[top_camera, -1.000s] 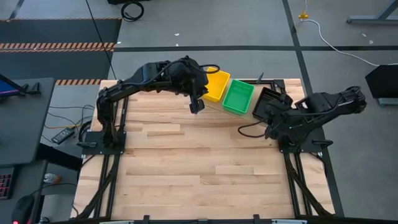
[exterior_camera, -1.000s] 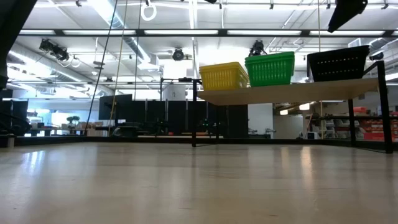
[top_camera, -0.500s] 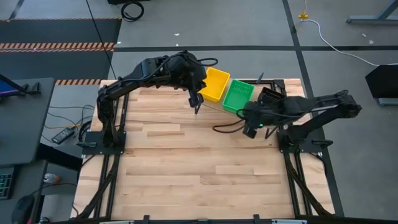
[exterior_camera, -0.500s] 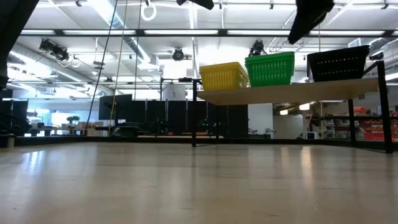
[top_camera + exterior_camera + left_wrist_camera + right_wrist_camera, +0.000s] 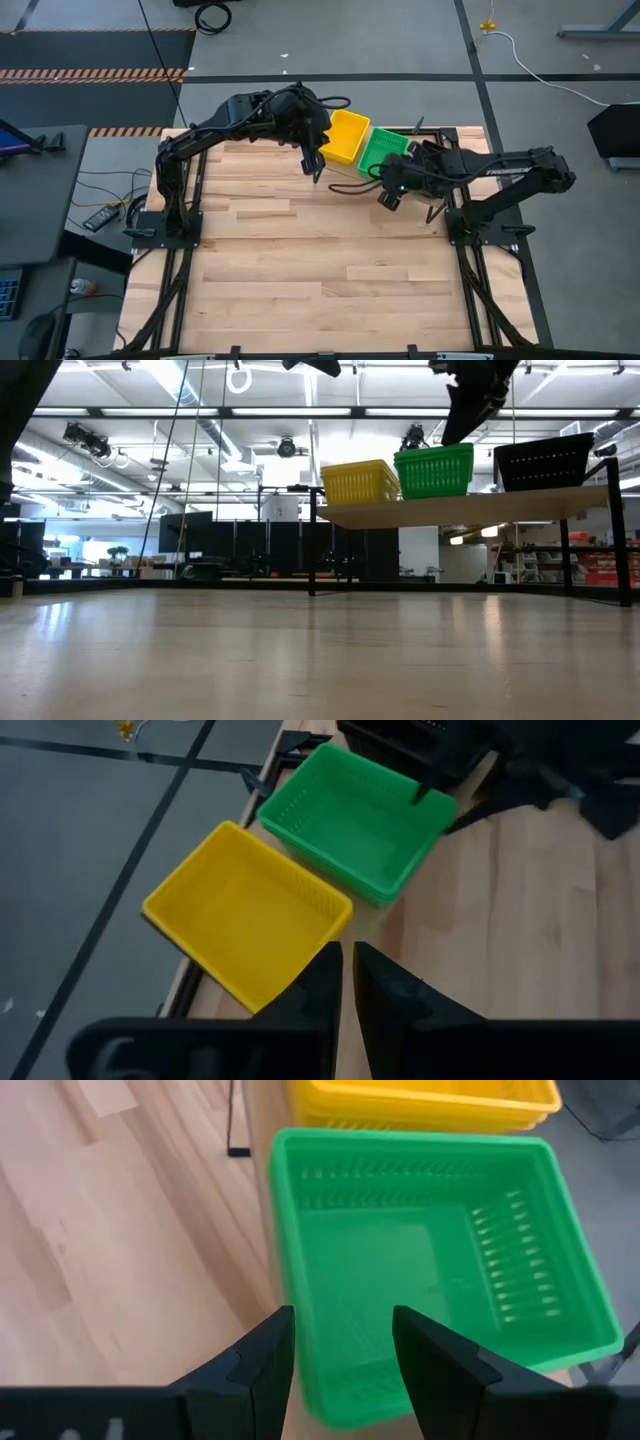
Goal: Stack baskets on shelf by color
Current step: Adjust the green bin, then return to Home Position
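right gripper [image 5: 340, 1350] part open, empty, over green basket stack [image 5: 440, 1270] on shelf [image 5: 470, 508]

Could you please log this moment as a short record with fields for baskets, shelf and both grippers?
yellow baskets: stack on the shelf's left end in the low view
green baskets: stack at mid-shelf
black baskets: stack at the other end
shelf: carries all three stacks
left gripper: shut, empty, beside yellow stack
right gripper: open, empty, over green stack
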Controlling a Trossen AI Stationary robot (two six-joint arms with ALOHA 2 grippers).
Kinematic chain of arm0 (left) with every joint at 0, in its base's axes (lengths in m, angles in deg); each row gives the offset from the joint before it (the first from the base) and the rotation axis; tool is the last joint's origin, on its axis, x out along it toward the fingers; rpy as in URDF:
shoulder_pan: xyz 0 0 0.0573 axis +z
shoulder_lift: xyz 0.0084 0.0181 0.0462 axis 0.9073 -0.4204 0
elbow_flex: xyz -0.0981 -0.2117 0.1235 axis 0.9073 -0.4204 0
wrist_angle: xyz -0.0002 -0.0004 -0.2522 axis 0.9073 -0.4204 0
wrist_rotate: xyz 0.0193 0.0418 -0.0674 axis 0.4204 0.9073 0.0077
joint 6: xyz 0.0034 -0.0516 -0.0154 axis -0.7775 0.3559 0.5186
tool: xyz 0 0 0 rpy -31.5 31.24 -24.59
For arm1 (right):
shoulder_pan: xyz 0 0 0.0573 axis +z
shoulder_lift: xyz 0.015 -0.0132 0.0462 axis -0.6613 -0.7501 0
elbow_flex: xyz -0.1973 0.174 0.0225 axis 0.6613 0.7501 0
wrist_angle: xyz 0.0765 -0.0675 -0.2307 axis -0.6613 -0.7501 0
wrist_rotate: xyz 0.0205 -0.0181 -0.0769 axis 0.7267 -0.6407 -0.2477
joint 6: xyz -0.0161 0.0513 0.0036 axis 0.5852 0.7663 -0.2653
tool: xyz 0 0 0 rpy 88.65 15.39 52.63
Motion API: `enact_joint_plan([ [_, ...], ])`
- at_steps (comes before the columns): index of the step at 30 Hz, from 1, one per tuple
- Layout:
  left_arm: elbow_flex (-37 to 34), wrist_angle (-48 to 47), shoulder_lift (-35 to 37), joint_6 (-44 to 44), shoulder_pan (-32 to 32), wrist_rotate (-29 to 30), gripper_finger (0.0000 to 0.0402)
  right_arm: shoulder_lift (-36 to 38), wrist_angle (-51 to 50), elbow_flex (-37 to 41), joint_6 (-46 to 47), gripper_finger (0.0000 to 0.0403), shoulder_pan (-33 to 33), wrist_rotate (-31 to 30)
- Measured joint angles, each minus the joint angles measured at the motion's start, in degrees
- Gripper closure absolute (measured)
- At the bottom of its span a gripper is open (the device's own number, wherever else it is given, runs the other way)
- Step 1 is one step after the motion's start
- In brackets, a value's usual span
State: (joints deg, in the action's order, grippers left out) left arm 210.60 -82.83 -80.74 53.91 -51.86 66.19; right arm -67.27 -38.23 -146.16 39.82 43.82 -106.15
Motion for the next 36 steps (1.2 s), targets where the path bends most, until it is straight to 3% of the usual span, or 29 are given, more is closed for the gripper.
enact_joint_plan([
  [19, 0.0, -2.8, 0.3, 2.4, 0.0, -2.7, 0.0384, 0.5, 4.2, -2.2, -2.0, 0.0226, -2.9, 1.2],
  [26, 0.0, -0.8, 4.7, 3.6, 0.4, -2.0, 0.0397, 2.9, 4.9, -10.3, -1.1, 0.0231, -1.8, 10.1],
  [30, 0.0, -0.7, 6.3, 4.4, 0.6, -2.3, 0.0398, 6.7, 8.4, -10.1, 0.3, 0.0267, -0.5, 13.4],
  [36, -0.1, 0.0, 7.2, 5.8, -0.3, -2.2, 0.0399, 15.3, 13.2, -7.7, -0.4, 0.0371, 2.4, 13.7],
])
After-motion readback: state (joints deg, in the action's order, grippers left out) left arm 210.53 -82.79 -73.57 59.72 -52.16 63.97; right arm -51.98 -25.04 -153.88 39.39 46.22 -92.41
